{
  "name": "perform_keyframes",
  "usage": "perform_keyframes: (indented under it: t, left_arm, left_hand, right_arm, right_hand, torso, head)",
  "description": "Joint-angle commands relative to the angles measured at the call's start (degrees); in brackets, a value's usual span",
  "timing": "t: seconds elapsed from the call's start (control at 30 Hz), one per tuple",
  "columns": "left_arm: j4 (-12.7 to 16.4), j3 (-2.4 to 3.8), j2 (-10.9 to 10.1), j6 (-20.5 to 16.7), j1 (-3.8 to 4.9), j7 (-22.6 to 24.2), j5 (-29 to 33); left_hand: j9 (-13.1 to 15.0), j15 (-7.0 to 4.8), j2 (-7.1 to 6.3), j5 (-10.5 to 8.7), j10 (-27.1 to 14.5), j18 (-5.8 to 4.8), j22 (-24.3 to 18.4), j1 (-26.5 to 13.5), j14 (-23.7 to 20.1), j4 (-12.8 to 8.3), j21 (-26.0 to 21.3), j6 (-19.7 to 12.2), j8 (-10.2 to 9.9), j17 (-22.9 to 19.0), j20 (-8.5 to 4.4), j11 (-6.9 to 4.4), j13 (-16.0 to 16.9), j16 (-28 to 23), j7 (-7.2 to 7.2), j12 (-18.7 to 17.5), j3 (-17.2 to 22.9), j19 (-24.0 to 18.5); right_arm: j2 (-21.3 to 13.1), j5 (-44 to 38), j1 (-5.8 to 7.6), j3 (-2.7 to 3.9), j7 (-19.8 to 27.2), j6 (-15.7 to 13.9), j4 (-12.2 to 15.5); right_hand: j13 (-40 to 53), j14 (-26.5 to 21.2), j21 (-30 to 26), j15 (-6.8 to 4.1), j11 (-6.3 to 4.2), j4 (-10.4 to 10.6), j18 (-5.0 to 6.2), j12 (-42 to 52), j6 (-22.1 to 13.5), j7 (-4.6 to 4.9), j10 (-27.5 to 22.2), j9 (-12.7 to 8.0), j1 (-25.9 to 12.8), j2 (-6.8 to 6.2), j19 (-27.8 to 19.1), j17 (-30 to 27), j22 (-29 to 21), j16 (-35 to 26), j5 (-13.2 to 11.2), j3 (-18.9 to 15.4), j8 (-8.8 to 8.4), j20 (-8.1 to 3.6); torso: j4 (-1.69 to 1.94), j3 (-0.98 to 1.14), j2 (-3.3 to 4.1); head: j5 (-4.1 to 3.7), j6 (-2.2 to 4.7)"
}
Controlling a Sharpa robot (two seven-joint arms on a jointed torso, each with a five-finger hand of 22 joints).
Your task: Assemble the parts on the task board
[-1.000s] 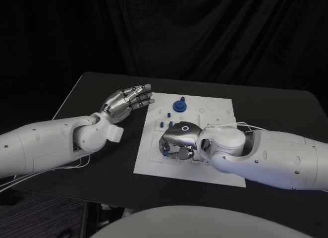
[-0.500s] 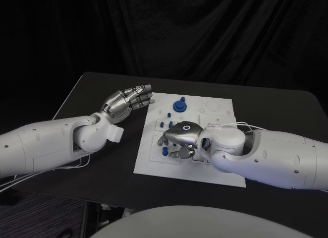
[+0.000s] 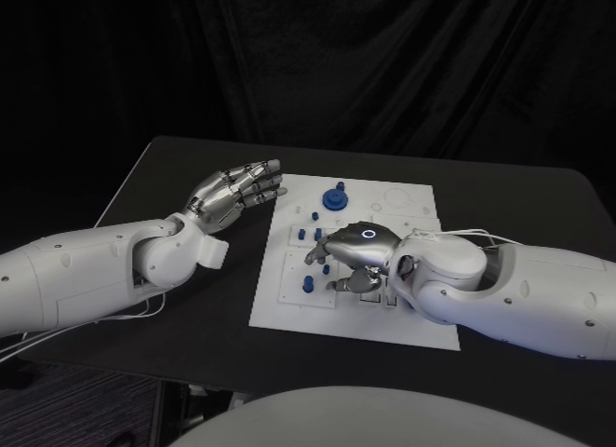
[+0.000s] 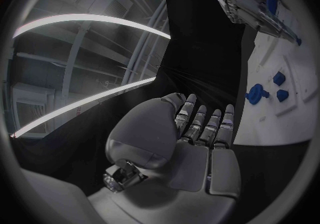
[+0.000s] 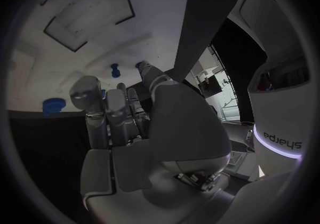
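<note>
The white task board (image 3: 402, 321) lies in the middle of the black table. Blue parts stand on it: a larger one (image 3: 335, 198) near the far edge, small ones (image 3: 316, 216) behind my right hand, and one (image 3: 310, 278) at its fingertips. My right hand (image 3: 351, 256) hovers over the board's middle with fingers curled down, and a small blue part (image 3: 326, 270) (image 5: 102, 94) stands on the board by their tips. My left hand (image 3: 237, 194) (image 4: 200, 128) is raised beside the board's far left corner, fingers apart and holding nothing.
The right forearm (image 3: 523, 293) lies across the board's right half and hides it. Bare black table (image 3: 201, 307) stretches left of the board and in front of it. Outlined recesses (image 3: 399, 199) mark the board's far right part.
My right hand has opened further and shifted slightly right, with a small blue part staying in place on the board. The left hand stays where it was.
</note>
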Motion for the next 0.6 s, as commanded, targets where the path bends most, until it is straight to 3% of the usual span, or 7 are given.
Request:
perform_keyframes:
  t: [0.03, 0.17, 0.27, 0.47, 0.5, 0.57, 0.6]
  left_arm:
    - [0.3, 0.05, -0.1, 0.7, -0.1, 0.7, 0.2]
    - [0.4, 0.05, -0.4, 0.5, -0.1, 0.7, 0.2]
    - [0.5, 0.05, -0.6, 0.2, -0.11, 0.8, 0.2]
    - [0.8, 0.05, -0.8, -0.1, -0.11, 0.8, 0.2]
    - [0.8, 0.05, -0.8, -0.1, -0.11, 0.8, 0.2]
    - [0.9, 0.05, -0.9, -0.2, -0.11, 0.8, 0.2]
    - [0.9, 0.05, -0.9, -0.2, -0.11, 0.8, 0.2]
  left_hand:
    - [0.0, 0.21, 0.23, 0.34, 0.1, -1.01, -0.1, -0.5, 0.2, 0.0, 0.0, -0.1, 0.3, 0.1, -0.1, 0.3, 0.1, 0.3, 0.44, 0.1, 0.4, 0.0]
    - [0.0, 0.22, 0.22, 0.35, 0.2, -1.01, 0.0, -0.5, 0.3, 0.0, 0.0, 0.0, 0.3, 0.1, -0.1, 0.31, 0.1, 0.3, 0.44, 0.1, 0.4, 0.0]
    - [0.0, 0.23, 0.2, 0.35, 0.2, -1.01, 0.0, -0.6, 0.3, 0.0, 0.1, 0.2, 0.3, 0.1, -0.1, 0.33, 0.1, 0.4, 0.44, 0.2, 0.5, 0.1]
    - [0.1, 0.24, 0.06, 0.35, 0.4, -0.99, 0.1, -0.7, 0.5, 0.0, 0.1, 0.5, 0.4, 0.1, -0.11, 0.36, 0.1, 0.6, 0.42, 0.4, 0.7, 0.2]
    - [0.1, 0.24, 0.06, 0.35, 0.4, -0.99, 0.1, -0.7, 0.5, 0.0, 0.1, 0.5, 0.4, 0.1, -0.11, 0.36, 0.1, 0.6, 0.42, 0.4, 0.7, 0.2]
    - [0.1, 0.25, 0.02, 0.35, 0.4, -0.99, 0.1, -0.8, 0.5, 0.0, 0.1, 0.6, 0.5, 0.2, -0.11, 0.37, 0.1, 0.7, 0.43, 0.5, 0.7, 0.2]
    - [0.1, 0.25, 0.02, 0.35, 0.4, -0.99, 0.1, -0.8, 0.5, 0.0, 0.1, 0.6, 0.5, 0.2, -0.11, 0.37, 0.1, 0.7, 0.43, 0.5, 0.7, 0.2]
  right_arm:
    - [-3.3, 5.4, 1.82, 0.2, 2.2, -8.6, 3.6]
    - [-9.1, 9.8, 4.53, 0.21, 1.6, -9.6, 8.3]
    - [-13.3, 14.1, 5.91, 0.09, 1.3, -9.3, 11.0]
    - [-21.7, 19.3, 7.15, -0.38, -2.0, -5.5, 13.8]
    - [-23.0, 20.2, 7.14, -0.43, -3.1, -4.4, 14.0]
    - [-25.0, 21.5, 6.81, -0.5, -5.1, -2.5, 14.2]
    - [-25.9, 22.0, 6.5, -0.52, -6.0, -1.7, 14.3]
  right_hand:
    - [0.1, 0.6, 0.8, -0.12, -0.19, -1.2, -0.03, 1.0, 1.1, 0.96, 0.4, -0.3, 2.2, 0.87, 0.7, 0.4, 6.0, 0.6, 3.3, 0.9, 0.5, -0.17]
    - [-0.1, 1.0, 1.9, -0.3, -0.41, -1.5, -0.21, 2.1, 2.8, 1.61, 1.9, -0.5, 2.7, 1.23, 1.2, 0.7, 6.3, 1.2, 4.2, 2.0, 1.22, -0.33]
    - [1.4, -0.8, -1.0, -1.63, -1.8, -1.9, 0.34, 6.7, 5.8, 2.48, 7.8, -0.6, 3.8, 1.35, -0.1, -2.6, 5.6, -0.9, 4.5, 3.8, 2.33, -1.16]
    - [12.0, -3.7, -7.4, -3.08, -3.99, -0.8, 1.26, 24.3, 10.0, 1.13, 10.2, -1.0, 2.8, 0.25, -2.7, -9.2, 3.7, -5.7, 3.4, 5.2, 3.95, -2.78]
    - [28.0, -2.3, -6.0, -3.56, -4.34, 0.8, 0.92, 36.7, 12.6, 0.17, 20.3, -0.3, 0.8, 0.21, -1.7, -7.2, 4.0, -4.3, 2.3, 3.9, 5.87, -2.91]
    - [46.3, 0.4, -2.0, -3.81, -4.97, 3.5, 0.07, 46.9, 13.2, -0.28, 30.5, 0.7, -2.0, 0.13, 0.6, -2.1, 5.3, -0.8, 0.3, 1.8, 8.55, -3.51]
    - [48.3, 1.0, -1.1, -4.19, -5.21, 4.0, -0.05, 48.1, 12.9, -0.63, 31.9, 1.2, -2.4, 0.31, 1.1, -1.1, 5.7, 0.0, 0.0, 1.3, 9.61, -3.67]
  torso:
    - [0.0, 0.02, 0.0]
    - [-0.04, 0.01, -0.03]
    - [-0.12, 0.0, -0.07]
    - [0.04, 0.01, 0.02]
    - [0.09, 0.01, 0.06]
    - [0.04, -0.01, 0.07]
    - [0.0, -0.03, 0.06]
  head:
    - [-0.19, 0.0]
    - [-0.98, 0.0]
    - [-1.55, 0.0]
    - [-3.65, 0.0]
    - [-4.45, 0.0]
    - [-5.44, 0.0]
    - [-5.77, 0.0]
